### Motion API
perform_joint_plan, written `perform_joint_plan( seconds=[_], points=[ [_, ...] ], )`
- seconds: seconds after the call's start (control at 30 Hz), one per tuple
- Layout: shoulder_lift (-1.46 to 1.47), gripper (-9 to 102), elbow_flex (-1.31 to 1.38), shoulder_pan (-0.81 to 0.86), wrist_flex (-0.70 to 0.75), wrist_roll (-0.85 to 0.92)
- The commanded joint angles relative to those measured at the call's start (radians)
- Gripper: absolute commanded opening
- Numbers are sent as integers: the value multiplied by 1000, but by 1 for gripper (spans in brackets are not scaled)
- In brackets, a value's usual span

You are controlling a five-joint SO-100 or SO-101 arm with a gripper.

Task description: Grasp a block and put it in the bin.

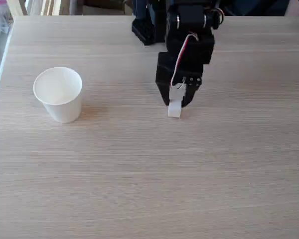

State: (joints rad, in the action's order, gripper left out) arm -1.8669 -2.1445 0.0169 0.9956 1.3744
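Pale wood-grain table (139,174) fills our view, where the block (174,110), likely light and rigid, best pinched on opposite flat faces, sits at the black gripper (178,102) tips, grip unclear, the bin (59,94) well apart leftward.

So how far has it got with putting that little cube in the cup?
Early on. The arm has reached down to the block, and the gripper sits right over it at table height, though I can't tell if the jaws have closed on it. The cup stands upright off to the left in the fixed view, with nothing visible inside. Lifting, carrying across and dropping are all left.
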Motion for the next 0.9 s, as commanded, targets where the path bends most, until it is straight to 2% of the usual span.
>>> perform_joint_plan(
  seconds=[0.0, 0.23, 0.37, 0.63, 0.87],
  points=[
    [-141, 4, 11, 61, -18, 83],
    [-433, 4, 29, 244, 41, 232],
    [-518, 4, 18, 416, 63, 296],
    [-468, 4, 51, 752, 2, 426],
    [-314, 4, 114, 885, -64, 474]
  ],
)
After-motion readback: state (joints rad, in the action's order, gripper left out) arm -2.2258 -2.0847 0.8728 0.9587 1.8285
